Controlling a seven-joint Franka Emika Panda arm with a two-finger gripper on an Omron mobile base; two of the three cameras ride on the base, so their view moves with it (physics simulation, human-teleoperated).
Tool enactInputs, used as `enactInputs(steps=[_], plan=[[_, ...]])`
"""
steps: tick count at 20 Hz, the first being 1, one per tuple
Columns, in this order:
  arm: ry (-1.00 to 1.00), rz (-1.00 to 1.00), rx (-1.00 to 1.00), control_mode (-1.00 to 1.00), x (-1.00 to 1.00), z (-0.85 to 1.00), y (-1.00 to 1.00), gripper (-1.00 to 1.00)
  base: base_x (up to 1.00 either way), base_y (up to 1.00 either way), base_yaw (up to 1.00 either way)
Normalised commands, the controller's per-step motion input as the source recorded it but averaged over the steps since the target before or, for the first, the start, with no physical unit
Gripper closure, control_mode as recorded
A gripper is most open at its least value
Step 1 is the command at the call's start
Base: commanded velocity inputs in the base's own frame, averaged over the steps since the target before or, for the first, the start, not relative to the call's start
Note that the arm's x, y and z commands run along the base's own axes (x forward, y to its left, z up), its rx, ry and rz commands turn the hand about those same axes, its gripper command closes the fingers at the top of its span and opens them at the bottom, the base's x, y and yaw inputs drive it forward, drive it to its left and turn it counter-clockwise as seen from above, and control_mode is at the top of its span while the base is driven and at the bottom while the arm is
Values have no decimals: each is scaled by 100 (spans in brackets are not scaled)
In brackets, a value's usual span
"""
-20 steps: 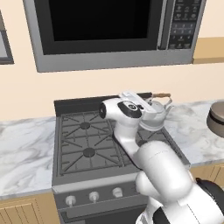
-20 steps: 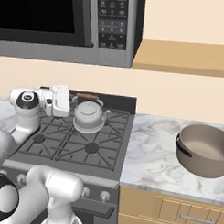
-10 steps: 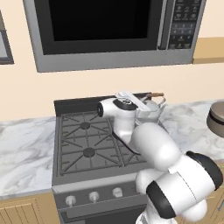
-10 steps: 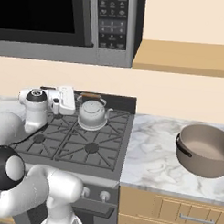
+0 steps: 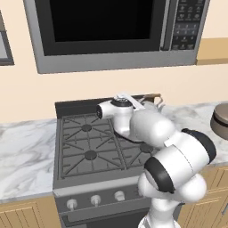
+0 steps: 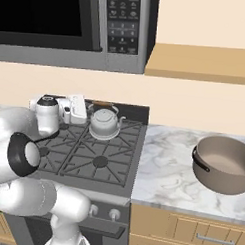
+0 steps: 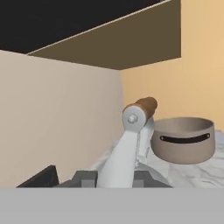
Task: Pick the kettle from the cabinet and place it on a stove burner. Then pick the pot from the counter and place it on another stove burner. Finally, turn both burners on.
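Kettle (image 6: 105,123) now held above stove (image 6: 78,158); pot (image 6: 224,164) on counter (image 6: 163,171).

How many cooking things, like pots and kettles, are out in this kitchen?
2. The kettle is held above the stove, its handle in the gripper. The pot rests on the counter right of the stove.

Silvery kettle (image 6: 105,123) upright held above stove, taupe pot (image 6: 224,164) on counter (image 6: 165,168)
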Motion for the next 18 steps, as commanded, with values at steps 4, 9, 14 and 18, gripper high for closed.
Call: enactInputs(steps=[4,9,14,18], plan=[[1,0,-3,-100,42,-18,5,100,0,0,0],[2,0,-3,-100,41,-19,3,100,0,0,0],[2,0,-3,-100,39,-18,2,100,0,0,0],[3,0,-2,-100,38,-19,1,100,0,0,0]])
